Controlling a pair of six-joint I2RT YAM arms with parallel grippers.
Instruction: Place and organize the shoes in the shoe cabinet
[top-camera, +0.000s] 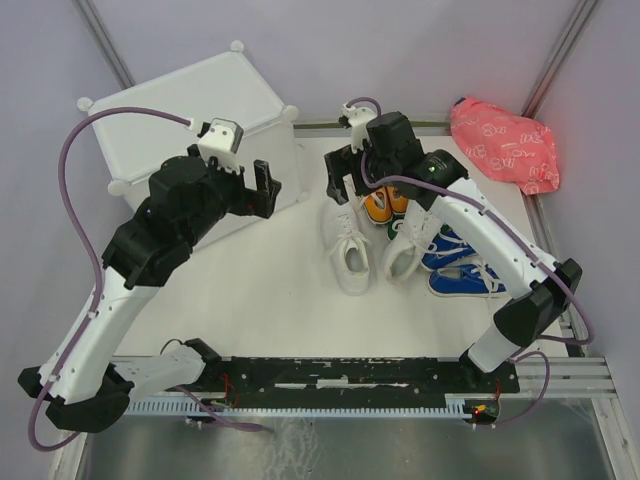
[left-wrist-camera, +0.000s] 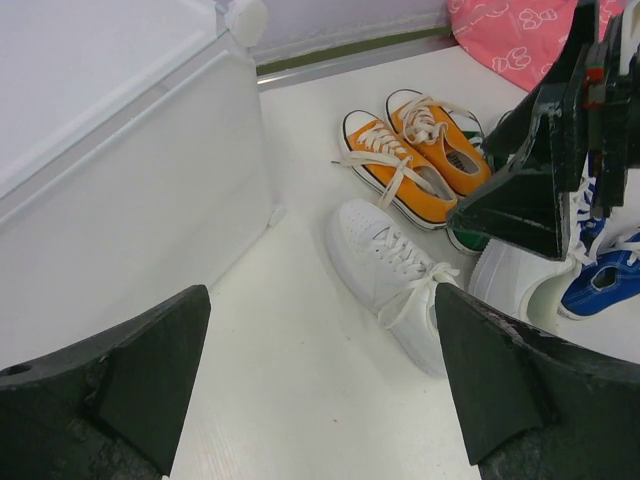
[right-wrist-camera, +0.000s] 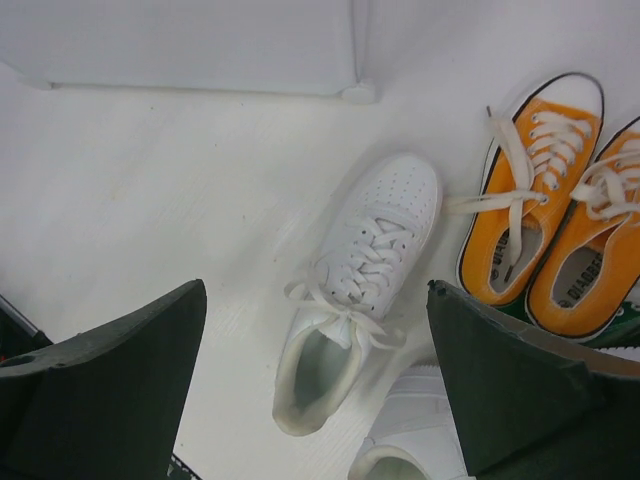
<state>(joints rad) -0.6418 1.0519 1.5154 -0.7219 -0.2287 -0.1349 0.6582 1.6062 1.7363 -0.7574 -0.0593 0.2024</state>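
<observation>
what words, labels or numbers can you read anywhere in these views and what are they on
Nothing can be read clearly.
Insoles of the orange shoes: dark printed lettering, too blurred to read.
Pink bag: a white bow-like pattern only, no letters.
Shoe cabinet and white shoes: no markings visible.

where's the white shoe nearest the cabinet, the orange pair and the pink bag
white shoe (right-wrist-camera: 368, 262), right wrist view, on its laces
orange pair (left-wrist-camera: 388, 165), left wrist view, laces of the nearer shoe
pink bag (top-camera: 505, 145), top view, middle of the fabric
</observation>
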